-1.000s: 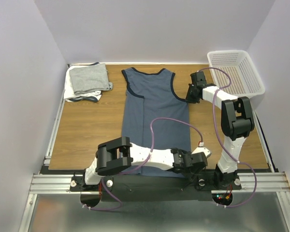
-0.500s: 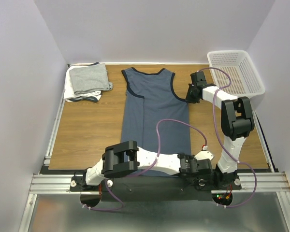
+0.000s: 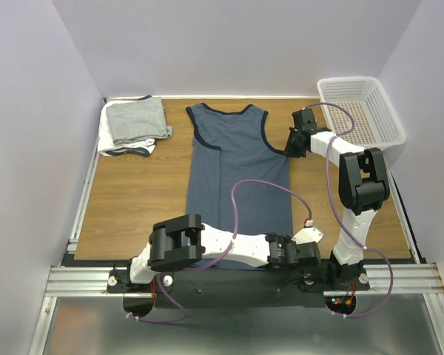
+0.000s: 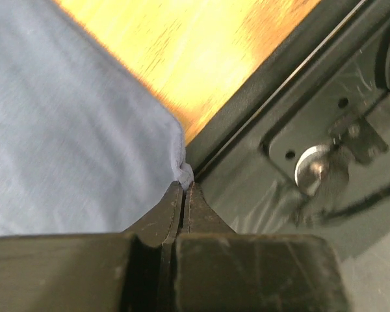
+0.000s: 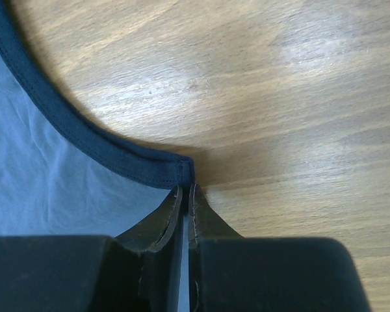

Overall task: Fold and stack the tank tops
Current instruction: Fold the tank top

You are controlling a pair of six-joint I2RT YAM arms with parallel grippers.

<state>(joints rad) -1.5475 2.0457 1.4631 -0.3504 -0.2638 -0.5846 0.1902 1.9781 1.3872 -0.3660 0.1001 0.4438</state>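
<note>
A slate-blue tank top [image 3: 237, 170] with navy trim lies flat down the middle of the table, neck toward the far wall. My left gripper [image 3: 305, 246] is at its near right hem corner. In the left wrist view the jaws [image 4: 184, 187] are shut, pinching that corner of blue cloth [image 4: 71, 130] at the table's near edge. My right gripper [image 3: 288, 148] is at the right armhole. In the right wrist view its jaws [image 5: 185, 189] are shut on the cloth just below the navy trim [image 5: 117, 159]. A folded grey tank top [image 3: 137, 122] lies on a white one [image 3: 122, 150] at the far left.
A white perforated basket [image 3: 359, 107] stands at the far right corner. The black rail and arm mounts [image 4: 299, 162] run right along the near table edge beside the left gripper. Bare wood [image 3: 133, 200] shows left of the blue top.
The left gripper's jaws have closed on the hem corner. The left arm shifted right, then slightly back left. The right arm has held still.
</note>
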